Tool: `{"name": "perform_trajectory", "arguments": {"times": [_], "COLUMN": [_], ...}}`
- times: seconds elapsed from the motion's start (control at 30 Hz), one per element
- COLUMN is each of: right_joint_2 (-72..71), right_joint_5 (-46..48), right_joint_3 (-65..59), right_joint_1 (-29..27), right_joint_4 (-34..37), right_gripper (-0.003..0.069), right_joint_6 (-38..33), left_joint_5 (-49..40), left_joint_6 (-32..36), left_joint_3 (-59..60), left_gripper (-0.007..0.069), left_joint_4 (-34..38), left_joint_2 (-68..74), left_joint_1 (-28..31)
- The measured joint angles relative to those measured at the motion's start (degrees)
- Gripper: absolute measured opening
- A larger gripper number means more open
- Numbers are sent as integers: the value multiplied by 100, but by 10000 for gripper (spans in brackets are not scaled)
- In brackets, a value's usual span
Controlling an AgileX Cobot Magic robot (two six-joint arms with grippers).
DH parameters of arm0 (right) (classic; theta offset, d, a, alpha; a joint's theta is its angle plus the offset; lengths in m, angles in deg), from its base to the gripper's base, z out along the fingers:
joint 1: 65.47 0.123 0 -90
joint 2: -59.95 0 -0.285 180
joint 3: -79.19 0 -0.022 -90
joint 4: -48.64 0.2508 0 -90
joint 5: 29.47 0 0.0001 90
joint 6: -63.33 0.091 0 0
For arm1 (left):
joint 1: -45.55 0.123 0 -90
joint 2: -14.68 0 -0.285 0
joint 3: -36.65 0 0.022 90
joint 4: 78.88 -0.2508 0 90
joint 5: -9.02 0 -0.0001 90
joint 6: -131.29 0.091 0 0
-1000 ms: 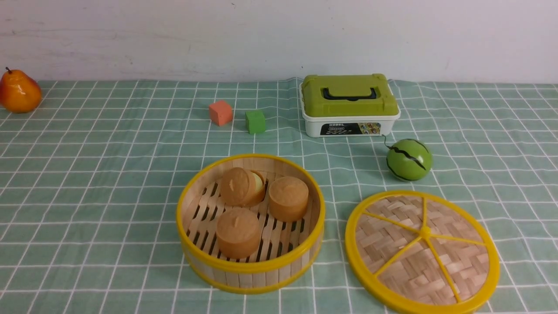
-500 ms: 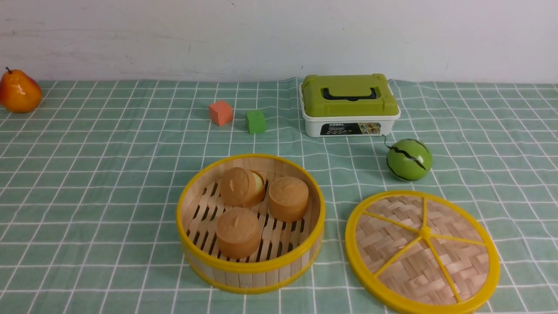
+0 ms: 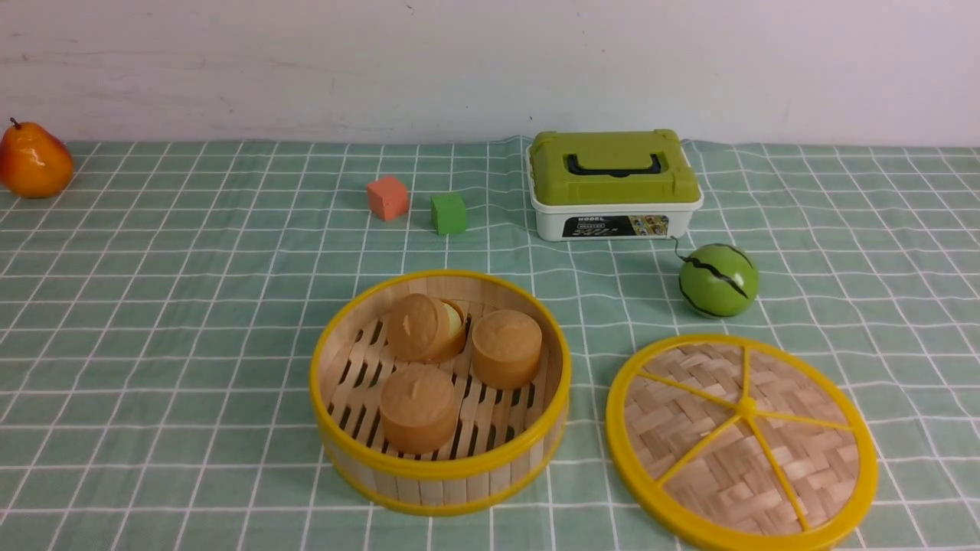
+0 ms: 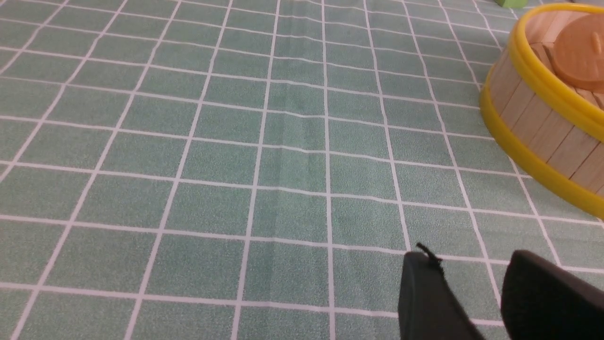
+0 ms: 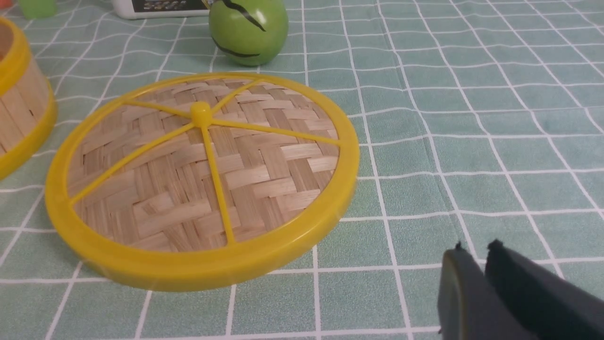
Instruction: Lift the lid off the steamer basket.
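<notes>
front view: we note the steamer basket standing open on the green checked cloth, pale bamboo-slat wall, yellow plastic rims, slatted floor. three round tan cakes sit inside, one tilted against the far wall. the lid lies flat on the cloth to the basket's right, apart from it: woven bamboo strips, yellow rim, five yellow spokes, small centre knob. a glossy green melon ball sits just behind the lid. farther back we see a white box with green lid, an orange cube, a green cube; an orange pear at far left. no arms show here.

left wrist view: we see the left gripper, two dark matte fingers with a moderate gap, nothing between them, over bare cloth. the basket wall and rim lie well apart from it.

right wrist view: the right gripper shows its fingers nearly together, only a thin slit, holding nothing, near the lid's rim but not touching. the lid's weave is coarse and glossless.
</notes>
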Motion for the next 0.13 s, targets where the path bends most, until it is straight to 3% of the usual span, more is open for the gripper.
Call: {"name": "perform_trajectory", "arguments": {"times": [0.13], "right_joint_2": [0], "right_joint_5": [0], "right_joint_3": [0], "right_joint_1": [0], "right_joint_4": [0], "right_gripper": [57], "right_joint_6": [0], "left_joint_5": [0], "left_joint_6": [0], "left_joint_3": [0], "left_gripper": [239], "left_joint_4": [0], "left_joint_2": [0], "left_joint_1": [0]}}
